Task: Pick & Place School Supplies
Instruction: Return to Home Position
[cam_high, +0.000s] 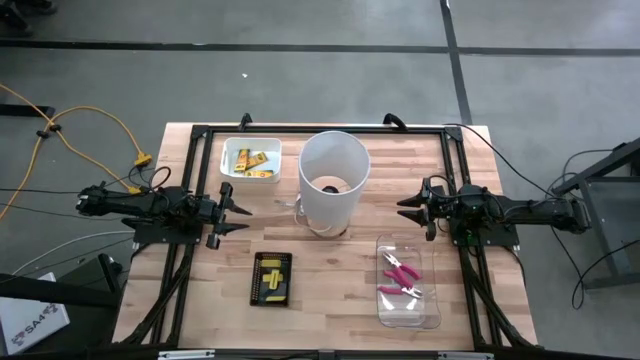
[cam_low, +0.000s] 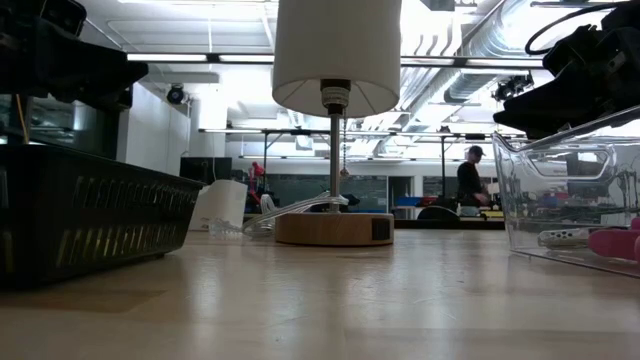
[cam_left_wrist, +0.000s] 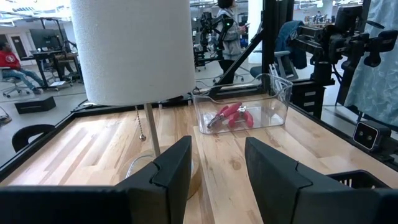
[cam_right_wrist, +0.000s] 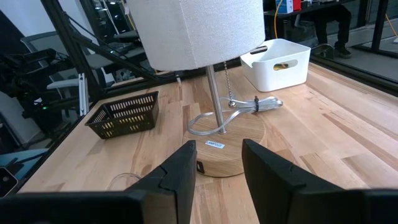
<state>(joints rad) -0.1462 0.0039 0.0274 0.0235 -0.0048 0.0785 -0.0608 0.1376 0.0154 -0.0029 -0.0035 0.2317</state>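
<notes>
Yellow oblong pieces (cam_high: 252, 160) lie in a white bin (cam_high: 229, 171) at the far left of the table. More yellow pieces (cam_high: 272, 277) lie in a black basket (cam_high: 256, 290) near the front. Two pink-handled pliers (cam_high: 401, 279) lie in a clear tub (cam_high: 383, 310) at the near right, and the left wrist view also shows these pliers (cam_left_wrist: 230, 116). My left gripper (cam_high: 247, 219) (cam_left_wrist: 217, 162) hovers open left of the lamp. My right gripper (cam_high: 402, 211) (cam_right_wrist: 219, 165) hovers open right of the lamp. Neither holds anything.
A table lamp with a tall white shade (cam_high: 333, 180) stands mid-table on a round wooden base (cam_right_wrist: 217, 152), between the two grippers, with its cord coiled beside it (cam_right_wrist: 249, 106). A black frame runs along the table's edges (cam_high: 320, 129). People are in the room beyond (cam_low: 468, 180).
</notes>
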